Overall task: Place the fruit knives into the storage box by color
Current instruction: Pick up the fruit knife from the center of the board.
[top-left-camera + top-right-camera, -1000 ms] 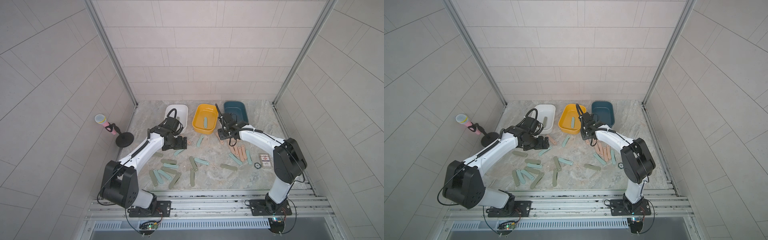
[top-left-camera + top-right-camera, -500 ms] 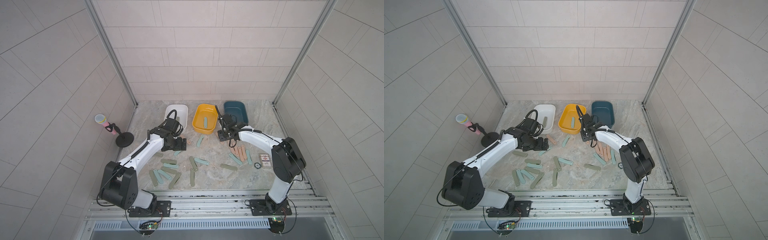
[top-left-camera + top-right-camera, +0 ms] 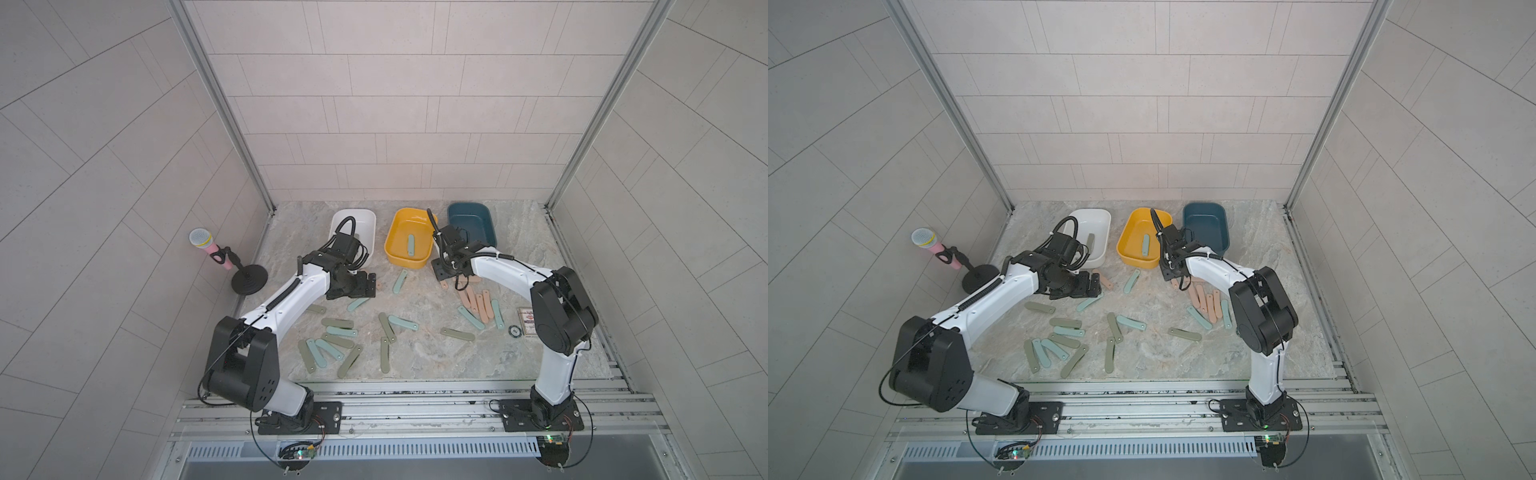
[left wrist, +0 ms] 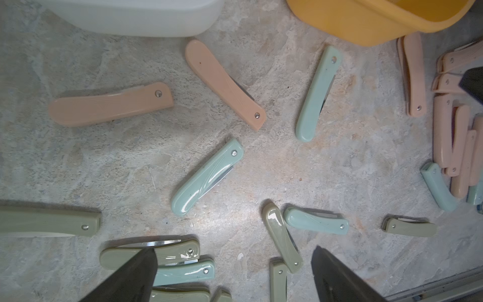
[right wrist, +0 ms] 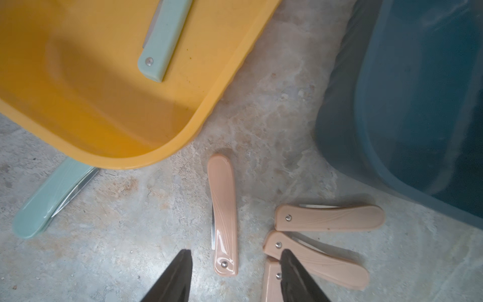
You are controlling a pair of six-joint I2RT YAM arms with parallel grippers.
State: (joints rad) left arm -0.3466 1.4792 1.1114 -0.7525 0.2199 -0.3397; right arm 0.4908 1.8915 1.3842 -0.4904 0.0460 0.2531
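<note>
Right end effector [image 5: 235,252] hangs low over the marbled grey desk [image 5: 130,235] with its black fingers [image 5: 172,277] spread. They straddle the rivet end of a glossy peach-pink plastic fruit knife [image 5: 223,209], which lies flat between the yellow plastic storage box [image 5: 91,91] and the dark blue plastic storage box [image 5: 392,104]. Nothing is pinched yet.

The main risk is a double pick. One finger sits right over a neighbouring peach-pink knife [image 5: 321,261] in the fan alongside, and the wrist view does not show whether it touches. Closing from here could drag that neighbour along or twist the target askew. A sliver of steel blade [image 5: 213,230] shows along the target's edge, so a squeeze may land on metal and slip.

The yellow box holds one light teal knife [image 5: 164,39], and the white plastic storage box [image 3: 1090,218] holds an olive-green knife [image 3: 1090,241]. Peach therefore probably belongs in the blue box, and an early release on the way would mix colours.

Left end effector [image 4: 232,249] hovers fully spread over scattered olive-green and teal knives [image 4: 206,177], holding nothing. Both arms work near the yellow box and could crowd each other.
</note>
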